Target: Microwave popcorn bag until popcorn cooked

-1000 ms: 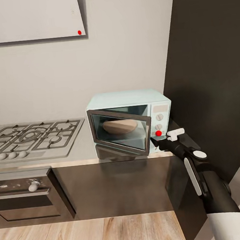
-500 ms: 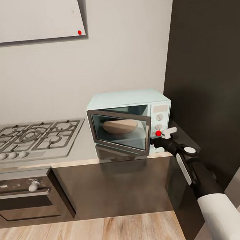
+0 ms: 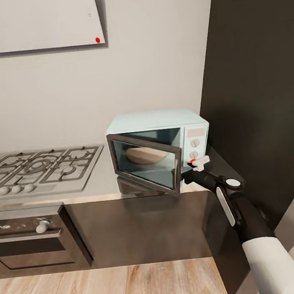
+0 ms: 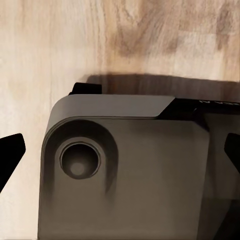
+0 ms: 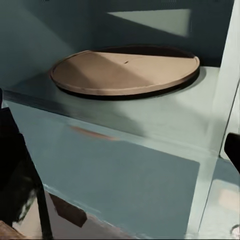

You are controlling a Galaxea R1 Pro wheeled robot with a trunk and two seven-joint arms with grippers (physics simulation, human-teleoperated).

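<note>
The mint-blue microwave (image 3: pixel 160 148) stands on the grey countertop (image 3: pixel 99 187) against the wall, its dark-framed glass door (image 3: pixel 146 163) swung partly open. My right gripper (image 3: pixel 188 172) is at the door's free edge, just below the two white knobs, with its fingers spread. In the right wrist view I look into the microwave's cavity at a round tan turntable (image 5: pixel 125 70) with nothing on it. The popcorn bag is out of view. My left gripper (image 4: pixel 120 150) is open, pointing down at the robot's grey base (image 4: pixel 130 175) and the wood floor (image 4: pixel 50 45).
A steel gas hob (image 3: pixel 37 171) lies left of the microwave, with the built-in oven (image 3: pixel 34 238) below it and the white hood (image 3: pixel 36 23) above. A tall black cabinet (image 3: pixel 258 87) stands close on the right. Glossy dark cabinet fronts (image 3: pixel 141 230) face the wood floor (image 3: pixel 111 287).
The right gripper has shifted left and a little nearer, and the microwave door has swung further open with it. The red light is now mostly hidden behind the gripper.
</note>
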